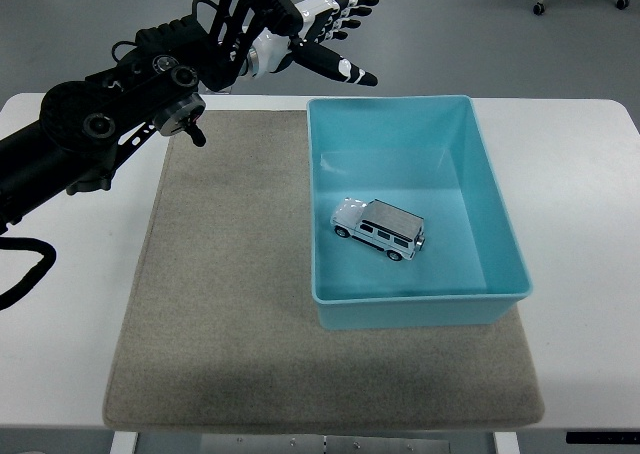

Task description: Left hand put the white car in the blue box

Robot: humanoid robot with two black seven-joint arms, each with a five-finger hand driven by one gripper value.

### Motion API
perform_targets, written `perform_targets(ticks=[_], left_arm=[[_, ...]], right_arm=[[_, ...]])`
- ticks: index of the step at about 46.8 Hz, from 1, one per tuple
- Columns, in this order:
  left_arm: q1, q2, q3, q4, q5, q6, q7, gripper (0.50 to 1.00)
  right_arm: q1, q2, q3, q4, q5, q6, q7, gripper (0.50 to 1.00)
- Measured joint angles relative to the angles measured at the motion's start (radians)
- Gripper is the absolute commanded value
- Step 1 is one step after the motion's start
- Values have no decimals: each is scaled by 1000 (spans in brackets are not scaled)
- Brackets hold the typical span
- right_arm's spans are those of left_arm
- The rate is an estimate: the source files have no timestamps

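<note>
1. Inside the blue box (pixel 495 214), the white car (pixel 378 228) sits on all four wheels on the floor, roughly at the box's middle and a little toward its left wall, touching none of the walls.
2. Judging by that, the main part of the task is done: the car is in the box and nothing holds it.
3. Beyond the box's far left corner, the left hand (pixel 318 36) hangs raised above the table, with its fingers (pixel 352 74) spread and stretched out toward the right; it grips nothing and is well clear of the car.
4. What seems left is only for the left arm (pixel 110 129) to draw off to the left of the box and come to rest; no further handling of the car looks needed.
5. As for contents, the blue box holds the car alone; the rest of its floor is bare.
6. The box itself stands on the right part of the grey mat (pixel 230 304), its right wall near the mat's right edge, and the mat lies on the white table (pixel 590 274).
7. Left of the box, the mat carries nothing else.
8. No right hand shows anywhere.
</note>
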State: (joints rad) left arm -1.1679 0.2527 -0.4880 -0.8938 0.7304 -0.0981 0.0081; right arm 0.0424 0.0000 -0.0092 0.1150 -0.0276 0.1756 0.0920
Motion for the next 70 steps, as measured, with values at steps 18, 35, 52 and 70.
perform_targets(ticks=[18,35,52,70], left_arm=[[10,-3,4,159,-446,31,-134,990],[24,-11,-3,250,-799,184,-136,986],[98,-41,-63,328,-1051,96,-214,994],[122,-49,-127,357,-1036,4,-228,996]], right_arm=[[0,0,0,0,0,0,0,936],[0,0,0,0,0,0,0,936],[0,0,0,0,0,0,0,936],[0,0,0,0,0,0,0,936]])
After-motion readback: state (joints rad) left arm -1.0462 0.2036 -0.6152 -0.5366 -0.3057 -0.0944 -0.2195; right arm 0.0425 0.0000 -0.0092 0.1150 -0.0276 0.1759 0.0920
